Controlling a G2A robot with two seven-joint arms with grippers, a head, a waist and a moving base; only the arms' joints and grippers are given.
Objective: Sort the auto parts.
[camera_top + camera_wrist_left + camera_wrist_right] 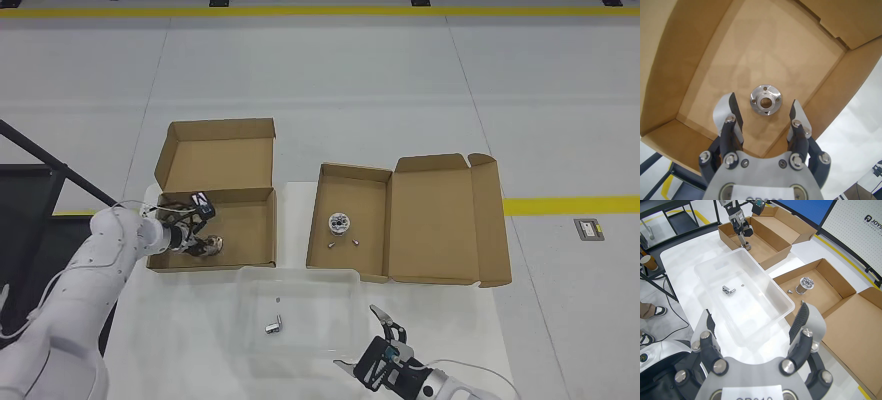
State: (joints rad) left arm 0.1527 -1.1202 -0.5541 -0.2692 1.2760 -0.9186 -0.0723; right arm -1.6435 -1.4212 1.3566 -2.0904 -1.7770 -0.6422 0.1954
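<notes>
Left cardboard box (228, 228), lid flap open, at the table's (190, 320) left side. The left gripper (763, 100) is down inside it, jaws spread wide and holding nothing. A round metal flange (765, 102) lies flat on the box floor between the two fingertips, and the left wrist view shows a clear gap on either side.

Centre: a clear plastic bin (300, 274) stands just in front of the two boxes. One small grey bracket (728, 290) lies on its floor. There is also a tiny dark speck near it, too small to tell what it is.

Right cardboard box (368, 238), lid folded out flat to the right. A ribbed metal cylinder (804, 286) stands upright on its floor, with a small screw (789, 291) just beside it.

The right gripper (755, 310) is at the near edge of the table by the bin's right corner, fingers (797, 321) apart, nothing between them.
</notes>
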